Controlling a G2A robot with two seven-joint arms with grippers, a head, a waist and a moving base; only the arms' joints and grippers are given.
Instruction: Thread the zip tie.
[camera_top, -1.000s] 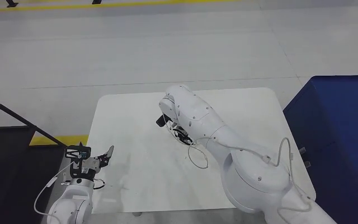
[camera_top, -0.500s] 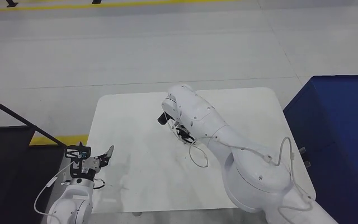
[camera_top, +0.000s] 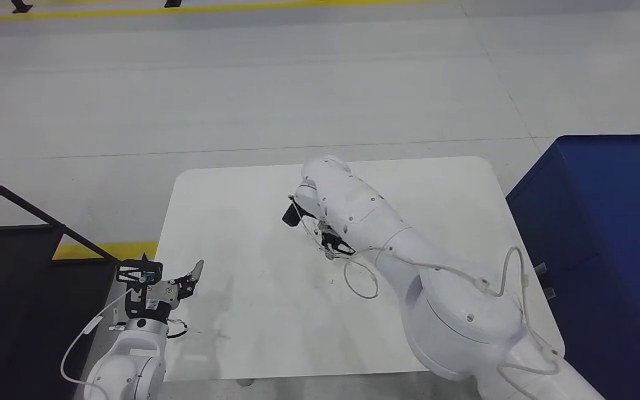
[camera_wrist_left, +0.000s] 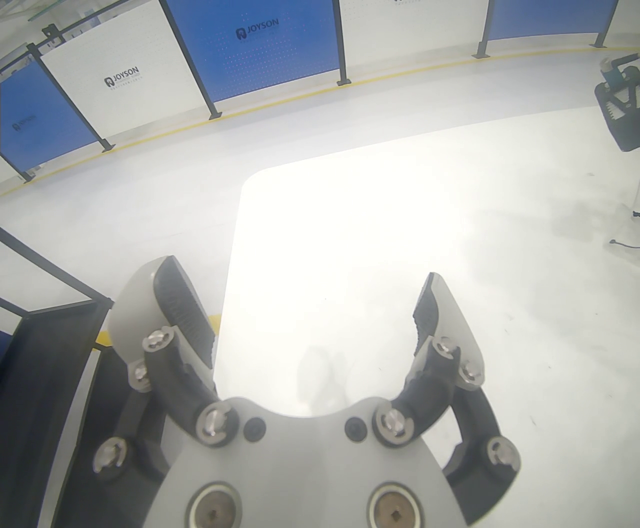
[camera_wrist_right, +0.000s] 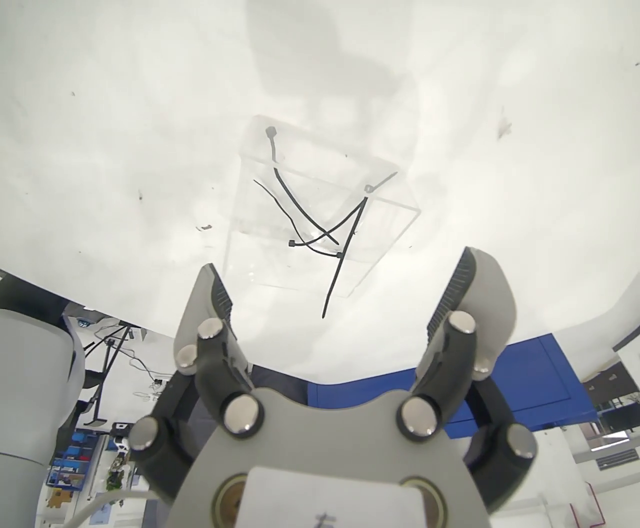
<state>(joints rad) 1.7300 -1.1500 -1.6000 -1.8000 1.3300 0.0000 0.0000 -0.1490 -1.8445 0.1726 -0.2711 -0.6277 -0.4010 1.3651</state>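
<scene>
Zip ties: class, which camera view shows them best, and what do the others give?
The right wrist view: the black zip ties lie crossed in a clear box just beyond the open right hand. In the top view the right arm covers that spot; the left wrist view faces another part of the table.

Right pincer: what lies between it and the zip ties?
Only bare table, seen in the right wrist view; the zip ties stand in a clear box.

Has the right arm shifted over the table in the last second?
Yes. In the top view the right arm has drifted slightly toward the blue cabinet.
</scene>
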